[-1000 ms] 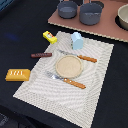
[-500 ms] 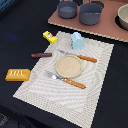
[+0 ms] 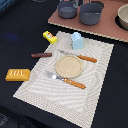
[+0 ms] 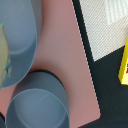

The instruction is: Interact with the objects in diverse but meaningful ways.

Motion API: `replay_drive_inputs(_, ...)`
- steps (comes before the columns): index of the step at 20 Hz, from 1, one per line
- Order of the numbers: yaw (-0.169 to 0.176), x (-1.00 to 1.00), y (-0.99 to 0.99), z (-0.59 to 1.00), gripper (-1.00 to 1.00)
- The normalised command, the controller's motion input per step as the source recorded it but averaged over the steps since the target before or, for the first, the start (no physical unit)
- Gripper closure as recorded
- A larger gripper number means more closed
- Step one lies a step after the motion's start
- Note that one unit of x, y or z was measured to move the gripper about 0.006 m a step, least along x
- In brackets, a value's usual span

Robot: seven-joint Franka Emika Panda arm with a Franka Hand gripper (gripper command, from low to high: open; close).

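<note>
Two dark grey pots [image 3: 67, 9] [image 3: 91, 12] stand side by side on a pink board [image 3: 102, 29] at the back. A pale blue carton [image 3: 77, 40] stands upright on the far part of the checked placemat [image 3: 100, 85]. The yellow packet [image 3: 49, 36] lies at the mat's far corner on the exterior view's left. Off the mat, on the dark table, lies the orange bread loaf [image 3: 17, 74]. The wrist view looks straight down on the pots [image 4: 37, 102] [image 4: 17, 40], the board [image 4: 65, 45] and the yellow packet [image 4: 124, 67]. Part of the gripper shows in both views.
A round tan plate [image 3: 68, 65] sits mid-mat between a wooden-handled knife [image 3: 80, 56] and fork [image 3: 67, 80]. A small brown stick-shaped item [image 3: 41, 55] lies at the mat's edge. A pale bowl [image 3: 123, 16] stands on the board at the exterior view's right.
</note>
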Motion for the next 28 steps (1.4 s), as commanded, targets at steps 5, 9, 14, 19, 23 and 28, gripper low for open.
replay_drive_inputs(5,0.0,0.17,0.37,-0.19,-1.0)
replay_drive_inputs(9,0.0,0.22,0.32,-0.18,-1.0)
replay_drive_inputs(14,0.0,0.23,0.27,-0.15,-1.0)
replay_drive_inputs(19,0.0,0.24,0.26,-0.14,-1.0)
replay_drive_inputs(23,0.0,0.26,0.27,-0.12,-1.0)
replay_drive_inputs(28,0.0,0.26,0.27,-0.12,-1.0)
